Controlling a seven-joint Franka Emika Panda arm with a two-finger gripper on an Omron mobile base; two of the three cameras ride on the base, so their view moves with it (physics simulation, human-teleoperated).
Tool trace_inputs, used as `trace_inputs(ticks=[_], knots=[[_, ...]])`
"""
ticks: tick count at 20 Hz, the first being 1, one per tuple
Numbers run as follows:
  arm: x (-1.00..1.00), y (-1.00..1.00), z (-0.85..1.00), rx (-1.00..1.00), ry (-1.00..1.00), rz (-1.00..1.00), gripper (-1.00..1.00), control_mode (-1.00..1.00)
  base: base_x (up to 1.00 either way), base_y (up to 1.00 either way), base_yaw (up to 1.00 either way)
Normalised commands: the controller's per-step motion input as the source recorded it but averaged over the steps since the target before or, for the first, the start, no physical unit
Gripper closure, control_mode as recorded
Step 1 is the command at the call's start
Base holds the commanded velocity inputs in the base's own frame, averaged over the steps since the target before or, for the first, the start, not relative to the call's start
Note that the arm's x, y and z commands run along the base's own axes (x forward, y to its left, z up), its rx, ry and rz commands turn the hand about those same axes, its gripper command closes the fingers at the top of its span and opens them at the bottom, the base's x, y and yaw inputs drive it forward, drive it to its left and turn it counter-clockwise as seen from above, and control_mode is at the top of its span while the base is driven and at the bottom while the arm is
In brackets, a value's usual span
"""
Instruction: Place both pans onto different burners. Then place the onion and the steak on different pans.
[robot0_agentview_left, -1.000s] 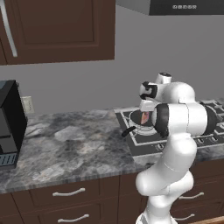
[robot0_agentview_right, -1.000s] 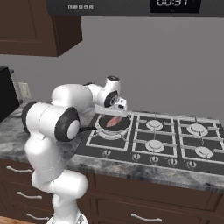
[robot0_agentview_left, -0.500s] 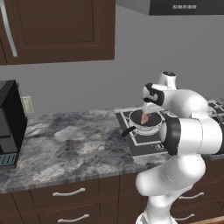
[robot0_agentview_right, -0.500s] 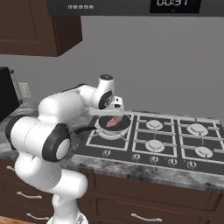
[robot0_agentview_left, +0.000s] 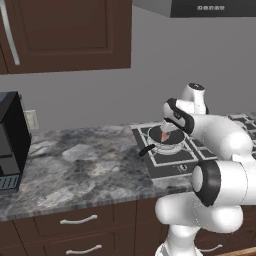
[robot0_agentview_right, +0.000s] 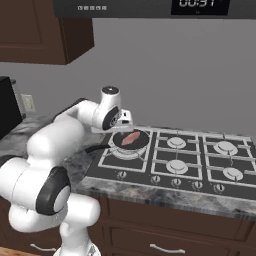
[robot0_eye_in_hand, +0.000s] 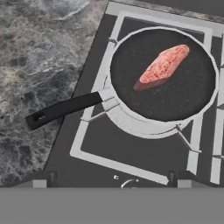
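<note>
Above the pan (robot0_eye_in_hand: 164, 74) holding the steak (robot0_eye_in_hand: 164, 64), my tool (robot0_agentview_right: 125, 120) stands apart, empty; I'd lift straight clear.

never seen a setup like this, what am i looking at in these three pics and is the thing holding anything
It is a rendered kitchen with a white robot arm on a base that can drive. Two pictures come from cameras on that base, behind the arm to its left and its right. The third looks down from a camera on the arm's hand.

On the dark hob, a round black frying pan sits on the leftmost burner, its short dark handle reaching over the grey marbled counter. A flat red-pink raw steak lies in the pan.

The end effector hangs above the pan, open and holding nothing.
</note>
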Motion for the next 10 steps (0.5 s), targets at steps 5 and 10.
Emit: trace_inputs(ticks=[5, 10], knots=[[-0.57, 0.34, 0.0, 0.0, -0.01, -0.06, -1.0, -1.0, 0.0, 0.0, 0.0], [-0.28, 0.07, 0.0, 0.0, 0.0, -0.18, -1.0, -1.0, 0.0, 0.0, 0.0]])
